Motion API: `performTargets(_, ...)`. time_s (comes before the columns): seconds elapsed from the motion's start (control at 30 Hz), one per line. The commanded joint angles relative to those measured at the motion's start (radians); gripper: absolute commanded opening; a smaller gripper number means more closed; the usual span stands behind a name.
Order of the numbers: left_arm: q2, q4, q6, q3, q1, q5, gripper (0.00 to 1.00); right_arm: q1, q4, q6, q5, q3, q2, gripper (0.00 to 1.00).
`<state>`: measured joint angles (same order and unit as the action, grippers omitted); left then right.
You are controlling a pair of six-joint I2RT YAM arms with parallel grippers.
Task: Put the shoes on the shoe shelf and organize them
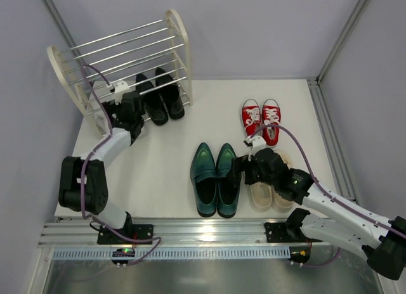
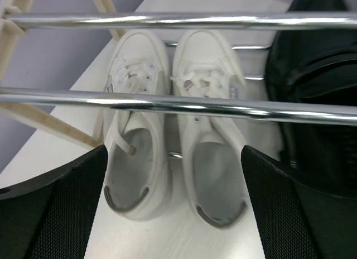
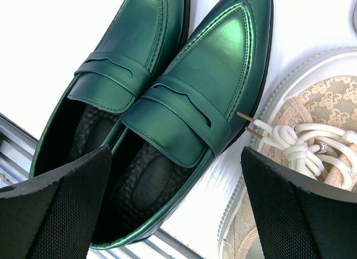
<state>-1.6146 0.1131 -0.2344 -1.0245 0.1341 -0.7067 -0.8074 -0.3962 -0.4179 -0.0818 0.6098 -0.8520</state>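
The shoe shelf (image 1: 120,53) stands at the back left. Black dress shoes (image 1: 162,94) sit on its lowest tier at the right. White sneakers (image 2: 173,125) sit beside them at the left, under the silver rods (image 2: 184,105). My left gripper (image 1: 125,107) is open and empty just behind the white sneakers' heels. Green loafers (image 1: 216,180) lie mid-table, also in the right wrist view (image 3: 167,97). My right gripper (image 1: 240,169) is open, hovering over the right loafer's middle and the beige sneakers (image 1: 269,192). Red sneakers (image 1: 261,120) lie behind them.
The table's right edge has a metal rail (image 1: 333,142). A metal rail with the arm bases (image 1: 190,234) runs along the near edge. Purple walls enclose the table. The shelf's upper tiers hold only bare rods.
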Motion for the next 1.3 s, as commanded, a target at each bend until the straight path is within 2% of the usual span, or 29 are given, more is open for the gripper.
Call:
performTargets(0.0,0.145,-0.085,-0.094,-0.034,0.088,-0.062,1.00,0.005,0.036,-0.001,-0.002,-0.004,0.031,0.97)
performTargets(0.13,0.229,-0.263,-0.235,-0.045,0.174,-0.022,1.00,0.005,0.014,-0.019,-0.045,0.001,0.053,0.97)
performTargets(0.17,0.246,-0.298,-0.279,-0.043,0.192,0.049,0.99,0.005,0.004,-0.036,-0.074,0.004,0.053,0.97)
performTargets(0.23,0.292,-0.369,-0.295,-0.031,0.284,0.123,0.96,0.007,-0.044,-0.062,-0.125,0.018,0.059,0.97)
performTargets(0.27,0.304,-0.384,-0.312,-0.010,0.323,0.162,0.95,0.007,-0.090,-0.106,-0.198,0.024,0.060,0.97)
performTargets(0.3,0.315,-0.413,-0.319,0.001,0.410,0.183,0.95,0.008,-0.110,-0.125,-0.238,0.024,0.065,0.97)
performTargets(0.33,0.327,-0.430,-0.338,0.010,0.448,0.200,0.94,0.010,-0.128,-0.146,-0.275,0.025,0.079,0.97)
performTargets(0.4,0.325,-0.467,-0.414,0.033,0.531,0.262,0.91,0.017,-0.199,-0.237,-0.399,0.033,0.090,0.97)
performTargets(0.47,0.312,-0.491,-0.494,0.059,0.659,0.311,0.87,0.034,-0.278,-0.321,-0.462,0.059,0.099,0.97)
performTargets(0.57,0.256,-0.495,-0.620,0.081,0.820,0.312,0.80,0.057,-0.329,-0.377,-0.518,0.076,0.106,0.97)
performTargets(0.67,0.161,-0.576,-0.695,0.009,0.929,0.270,0.79,0.066,-0.351,-0.412,-0.527,0.082,0.116,0.98)
performTargets(0.83,0.072,-0.628,-0.779,-0.089,1.042,0.236,0.78,0.065,-0.375,-0.426,-0.539,0.079,0.149,0.97)
performTargets(1.07,0.039,-0.696,-0.905,-0.112,1.160,0.176,0.77,0.065,-0.411,-0.387,-0.559,0.090,0.165,0.97)
performTargets(1.27,-0.030,-0.751,-0.914,-0.197,1.257,0.153,0.77,0.065,-0.397,-0.381,-0.547,0.070,0.176,0.97)
